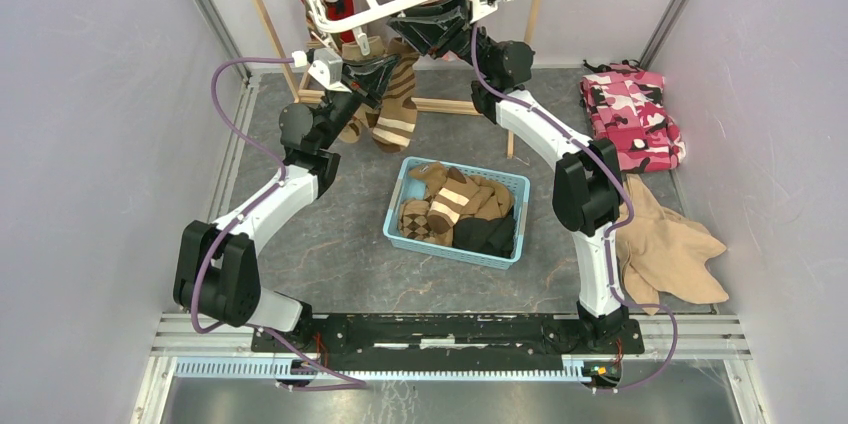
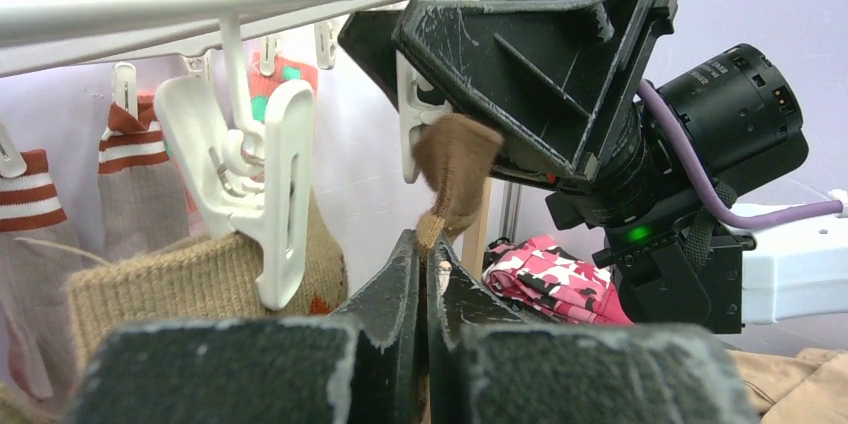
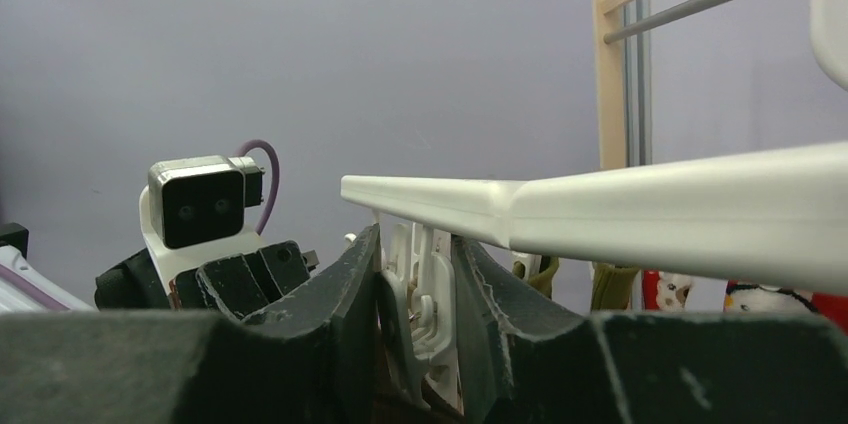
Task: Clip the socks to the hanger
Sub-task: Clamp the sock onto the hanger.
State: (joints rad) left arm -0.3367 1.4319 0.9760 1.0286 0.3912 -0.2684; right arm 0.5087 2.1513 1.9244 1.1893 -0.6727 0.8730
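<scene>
Under the rim of the white hanger (image 3: 650, 204), the left gripper (image 2: 428, 256) is pressed tight on a brown sock (image 2: 455, 159) just below its cuff. It holds the free tip up to a white clip (image 3: 425, 314) dangling from the rim. The cuff sits at the clip's mouth, but whether it is already between the two halves cannot be told. To the right, the right gripper (image 3: 415, 240) clamps that same clip from both sides, apparently squeezing it open. The step in hand looks like feeding the cuff in. The next move calls for the right gripper to let the clip bite before the left gripper lets go of the sock. More socks (image 1: 450, 206) wait in the blue basket (image 1: 452, 250) on the table below.
</scene>
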